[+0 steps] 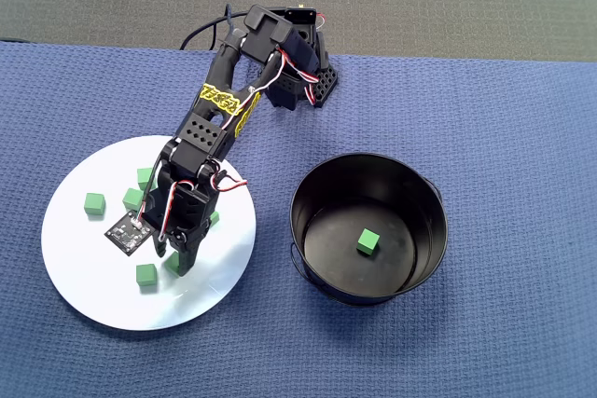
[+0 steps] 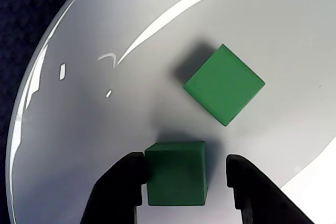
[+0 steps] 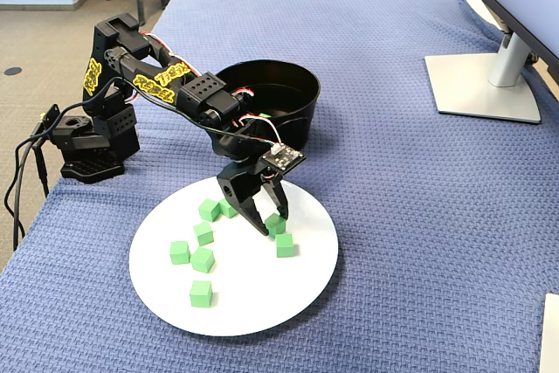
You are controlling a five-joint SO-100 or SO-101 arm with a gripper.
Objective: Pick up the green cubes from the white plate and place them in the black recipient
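Overhead view: the black jointed robot arm (image 1: 224, 123) reaches from its base at the far edge of the surface down over the large round glossy white plate (image 1: 84, 277). The plate lies on the blue woven cloth (image 1: 504, 137) covering the surface, toward the left edge in this view. The round deep black metal pot (image 1: 308, 195) stands just beside the plate on its right, apart from its rim. One small matte bright-green cube (image 1: 367, 241) lies on the shiny pot bottom, right of centre.

Wrist view: the jaws (image 2: 185, 174) are open and lowered to the plate, straddling a green cube (image 2: 176, 172). The left finger touches or nearly touches that cube's side; the right finger stands clear of it. A second green cube (image 2: 224, 84) lies near, beyond the jaws, turned diagonally.

Fixed view: eight green cubes can be seen on the plate. Two (image 3: 285, 245) lie at the jaw tips near the plate centre. The other six (image 3: 203, 259) are spread over the left half of the plate in this view. A grey monitor stand (image 3: 485, 83) sits at the far right edge of the surface.
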